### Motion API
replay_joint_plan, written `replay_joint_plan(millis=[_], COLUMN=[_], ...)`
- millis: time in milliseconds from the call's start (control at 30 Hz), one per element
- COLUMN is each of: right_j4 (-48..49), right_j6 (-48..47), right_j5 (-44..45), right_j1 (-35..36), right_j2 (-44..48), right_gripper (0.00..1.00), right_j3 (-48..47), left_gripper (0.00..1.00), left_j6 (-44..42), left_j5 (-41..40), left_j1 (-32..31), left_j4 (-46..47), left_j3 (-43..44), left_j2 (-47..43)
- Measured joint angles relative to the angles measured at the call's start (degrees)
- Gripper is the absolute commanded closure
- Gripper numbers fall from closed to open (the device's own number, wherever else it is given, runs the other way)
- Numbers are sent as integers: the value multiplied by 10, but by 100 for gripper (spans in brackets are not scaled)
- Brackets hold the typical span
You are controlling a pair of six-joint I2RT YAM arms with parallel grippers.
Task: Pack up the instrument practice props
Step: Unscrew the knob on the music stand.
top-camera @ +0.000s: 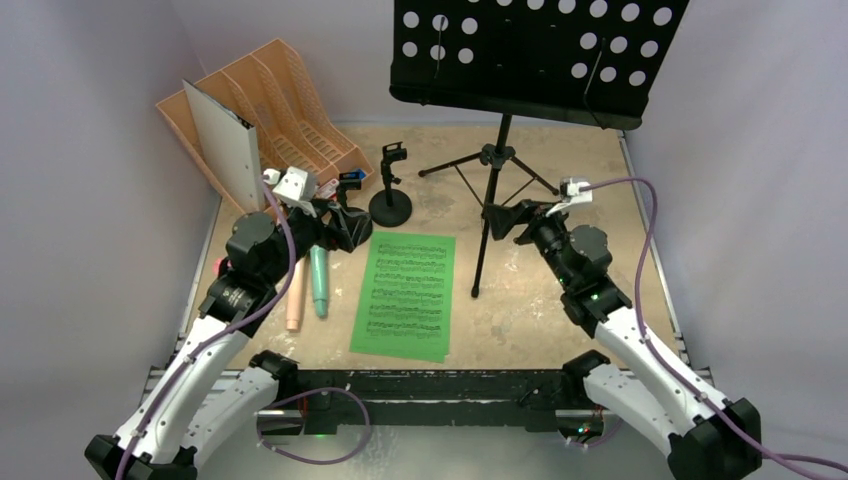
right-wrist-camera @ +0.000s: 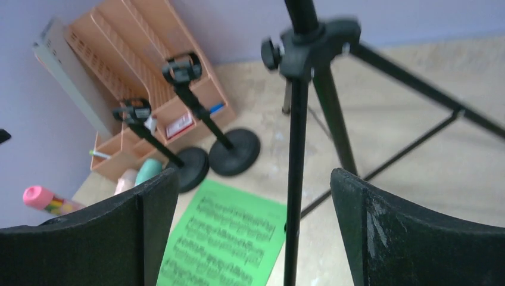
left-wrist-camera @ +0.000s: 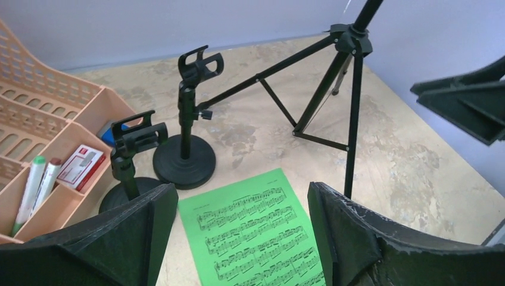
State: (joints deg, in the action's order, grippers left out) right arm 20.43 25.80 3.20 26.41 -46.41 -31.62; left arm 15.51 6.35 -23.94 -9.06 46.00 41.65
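1. Left gripper (left-wrist-camera: 241, 199): jaws spread wide and empty.
2. Green sheet-music page (left-wrist-camera: 256, 238): lies flat on the table, showing through the gap of the left jaws and running back under them.
3. Near clip pole (left-wrist-camera: 128, 155): upright on its round base, just beyond the tip of the left-hand finger (left-wrist-camera: 119, 238).
4. Far clip pole (left-wrist-camera: 186, 119): upright, ahead of the left jaws, its base close beside that of the near pole.
5. Right gripper (right-wrist-camera: 253, 176): jaws spread wide, gripping nothing.
6. Black tripod (right-wrist-camera: 296, 149): one leg drops through the gap of the right jaws, closer to the right-hand finger (right-wrist-camera: 405, 238), touching neither finger as far as the view shows. It carries the perforated music desk (top-camera: 530, 50) high above both grippers.
7. Teal microphone (top-camera: 320, 280) and pink microphone (top-camera: 294, 300): lie side by side on the table, behind the left jaws and beneath that arm.
8. Orange file rack (left-wrist-camera: 59, 113): left of the left jaws, with a grey binder (top-camera: 225, 135) standing in it.
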Motion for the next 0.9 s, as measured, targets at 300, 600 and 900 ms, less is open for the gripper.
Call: replay_joint_plan(millis=[300,600,900], right_j4=[277,485,551], right_j6=[-72,-125,-171], right_j5=[-12,-12,-12], right_j1=[-37,-47,-57], right_j2=[-84,-247,-319], right_gripper=[1,5,14], right_j3=[0,-13,-88], left_gripper=[10,8,7], left_j6=[16,85,161], left_j5=[23,34,36], left_j1=[0,0,-5], left_j4=[64,136,277], left_j3=[-24,-32,-61], left_j2=[0,64,172])
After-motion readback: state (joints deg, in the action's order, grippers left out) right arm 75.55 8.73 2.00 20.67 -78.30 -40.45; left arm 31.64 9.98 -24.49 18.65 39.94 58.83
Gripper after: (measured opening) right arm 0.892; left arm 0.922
